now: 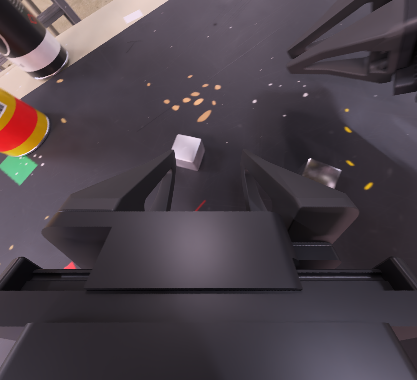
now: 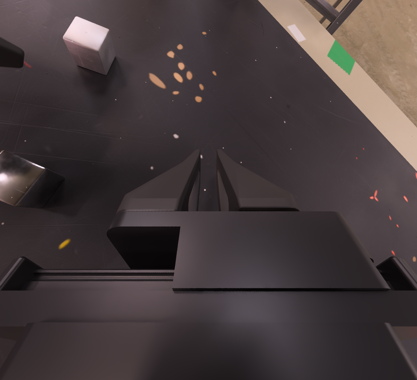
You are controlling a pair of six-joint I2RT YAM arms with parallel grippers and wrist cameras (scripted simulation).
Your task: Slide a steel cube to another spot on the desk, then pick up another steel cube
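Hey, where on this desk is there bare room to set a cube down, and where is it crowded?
Free: the dark desk between the orange paint specks and the beige edge strip, ahead of the right gripper. Also the stretch between the red-and-yellow can and the white cube. Crowded: around the open left gripper, with the white cube and shiny steel cube close by.

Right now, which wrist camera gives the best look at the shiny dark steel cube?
The left wrist view: the shiny dark cube sits whole on the desk, right of the open left gripper, only its near lower corner hidden behind a finger. The right wrist view shows it larger but cut off by the picture's left edge.
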